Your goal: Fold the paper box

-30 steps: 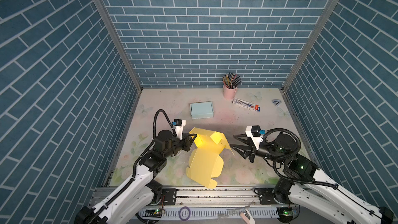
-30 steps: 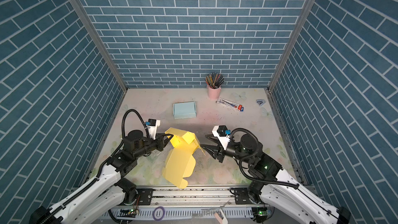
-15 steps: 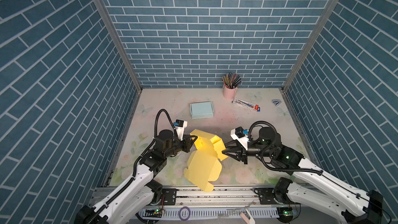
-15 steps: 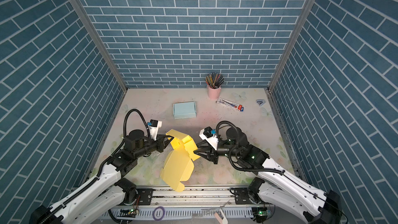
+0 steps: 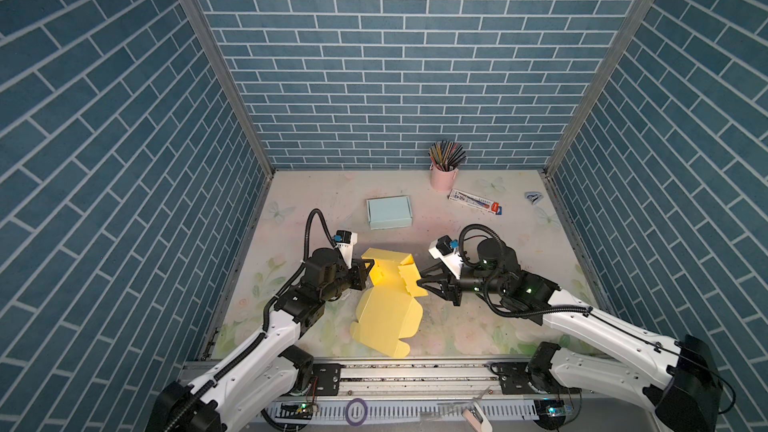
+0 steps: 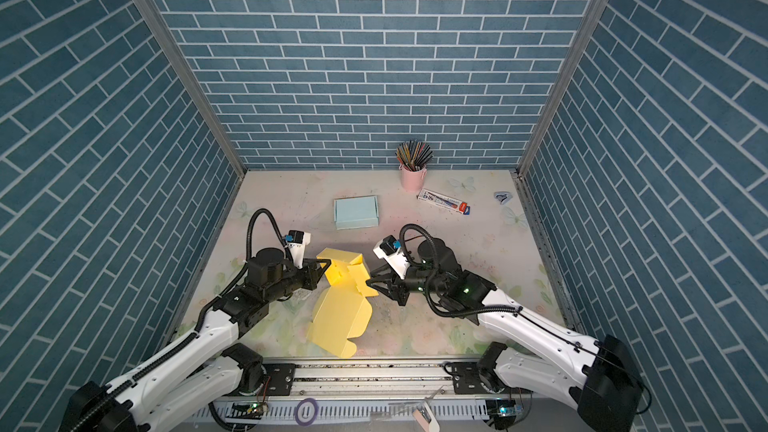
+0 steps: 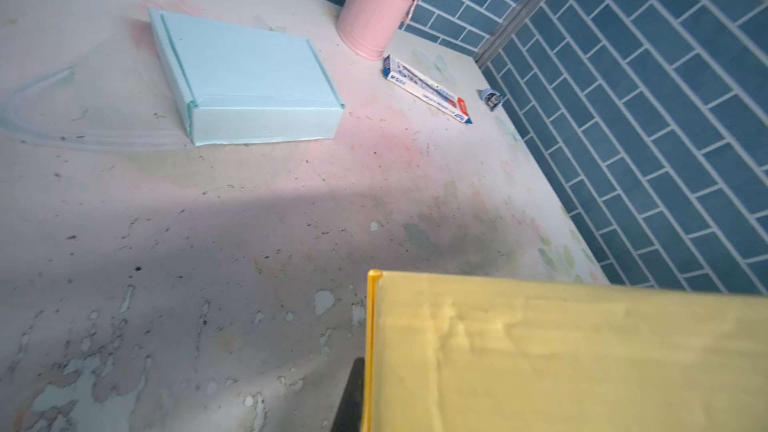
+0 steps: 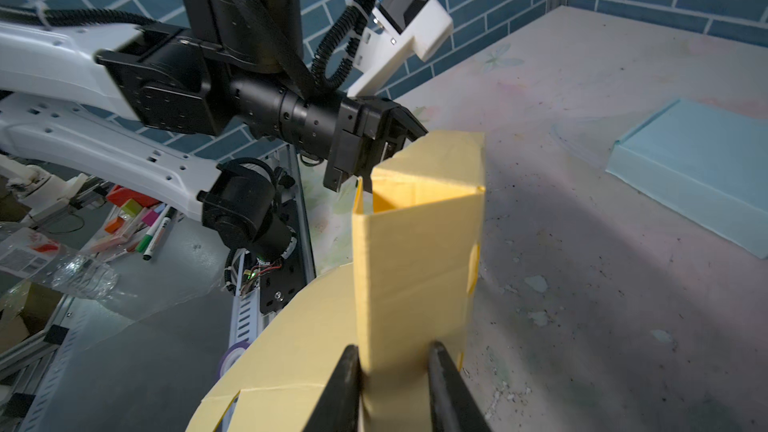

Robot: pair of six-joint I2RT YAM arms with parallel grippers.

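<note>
**Left gripper (image 5: pixel 367 268) pinches the yellow box (image 5: pixel 388 317), right gripper is against its right side**

The left gripper is clamped shut on the left wall of the half-raised tray. The right gripper is part open, its fingertips against the folded wall on the right. In the right wrist view its fingers (image 8: pixel 347 388) sit apart on the outer face of that wall. Holding the left wall likely keeps the light card from sliding or springing open while a side is pressed into shape. The box is held up over the middle of the tabletop (image 5: pixel 498 326), between the two arms. Its large lid panel slopes down toward the near edge and is not yet folded over, so the job looks roughly half done.

The tabletop is pale with a faded flower print, scuffed and flaking in places. Beyond the yellow box lies a closed blue box (image 5: pixel 389 211). A pink cup (image 5: pixel 443 178) of pencils stands against the far wall, with a pencil carton (image 5: pixel 476 202) just to its right. Walls (image 5: pixel 374 76) patterned as blue brick close in the left, far and right sides. A metal rail (image 5: pixel 415 367) runs along the near edge.
</note>
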